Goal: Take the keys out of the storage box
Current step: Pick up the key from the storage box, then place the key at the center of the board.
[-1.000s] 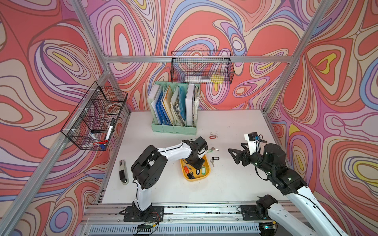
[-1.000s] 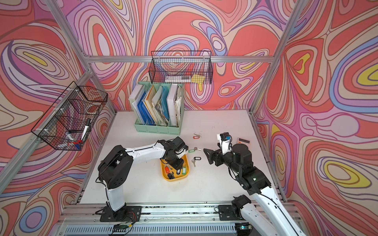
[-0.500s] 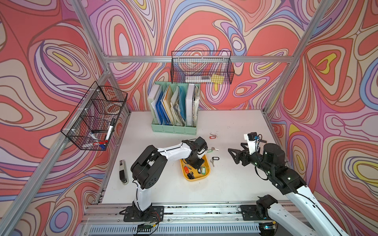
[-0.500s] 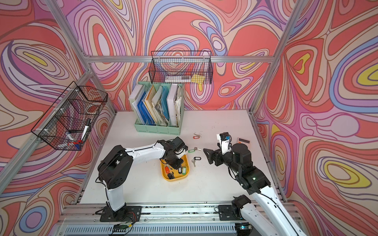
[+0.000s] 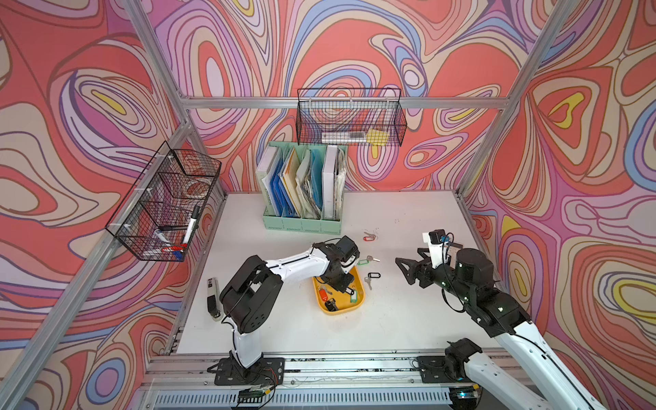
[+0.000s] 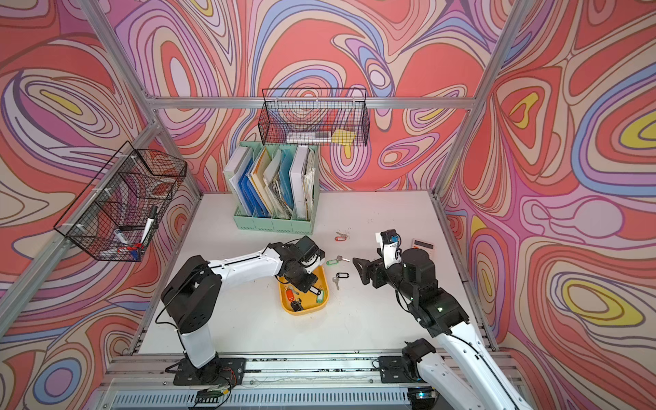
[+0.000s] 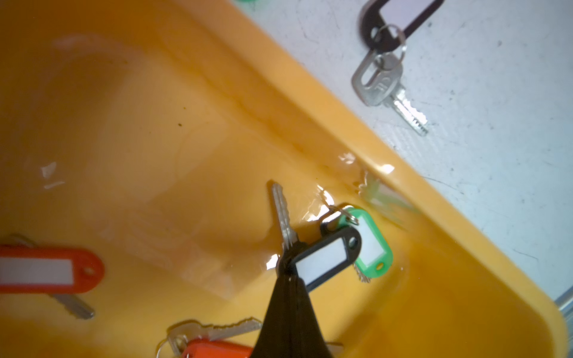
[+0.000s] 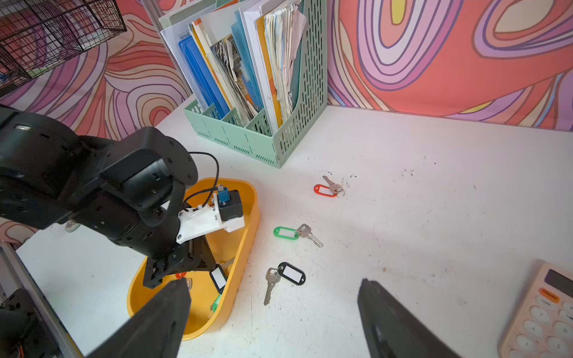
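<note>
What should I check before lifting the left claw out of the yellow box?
1. Left claw shut on the black-tagged key: ok.
2. Green-tagged key underneath free of it: cannot tell; the tags overlap.
3. Storage box flat on the table: ok.
4. Right claw open, outside the box: ok.
5. Bare table beside the box for the drop: ok.
6. Box emptied: not ok; red-tagged keys lie inside.
</note>
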Controlling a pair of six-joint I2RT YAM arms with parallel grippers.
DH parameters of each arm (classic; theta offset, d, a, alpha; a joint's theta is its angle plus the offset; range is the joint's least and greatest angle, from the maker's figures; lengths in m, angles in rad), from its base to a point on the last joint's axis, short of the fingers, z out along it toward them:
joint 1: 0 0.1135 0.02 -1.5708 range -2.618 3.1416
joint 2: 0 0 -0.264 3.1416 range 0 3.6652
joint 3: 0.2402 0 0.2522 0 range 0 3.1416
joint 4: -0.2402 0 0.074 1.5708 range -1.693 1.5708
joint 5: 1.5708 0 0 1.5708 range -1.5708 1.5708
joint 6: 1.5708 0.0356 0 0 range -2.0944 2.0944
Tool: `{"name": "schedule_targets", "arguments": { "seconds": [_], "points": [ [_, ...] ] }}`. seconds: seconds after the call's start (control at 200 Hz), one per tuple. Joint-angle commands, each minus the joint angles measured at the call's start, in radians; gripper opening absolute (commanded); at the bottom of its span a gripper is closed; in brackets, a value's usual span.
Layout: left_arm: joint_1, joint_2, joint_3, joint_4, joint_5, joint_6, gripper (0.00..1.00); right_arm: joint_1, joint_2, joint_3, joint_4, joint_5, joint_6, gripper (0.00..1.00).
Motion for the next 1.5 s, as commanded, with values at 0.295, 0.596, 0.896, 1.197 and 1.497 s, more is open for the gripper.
{"name": "schedule_targets", "arguments": {
  "seconds": [0.295, 0.596, 0.896, 1.197, 1.497],
  "points": [
    [-0.013, -0.215, -0.003, -0.002, -0.012, 0.012, 0.00, 0.001, -0.010, 0.053, 0.010, 0.067, 0.011, 0.89],
    [-0.146, -0.256, 0.118, -0.018, -0.043, 0.028, 0.00, 0.000, -0.036, 0.112, 0.030, 0.099, 0.061, 0.89],
    [-0.244, -0.149, 0.178, 0.027, 0.013, 0.018, 0.00, 0.001, -0.120, 0.131, 0.039, 0.166, 0.072, 0.93],
    [-0.286, -0.044, 0.128, 0.130, 0.040, -0.053, 0.00, 0.000, -0.219, 0.081, 0.086, 0.254, 0.081, 0.98],
    [-0.306, 0.068, 0.157, 0.109, -0.031, -0.081, 0.00, 0.001, -0.251, 0.050, 0.094, 0.334, 0.083, 0.98]
  ]
}}
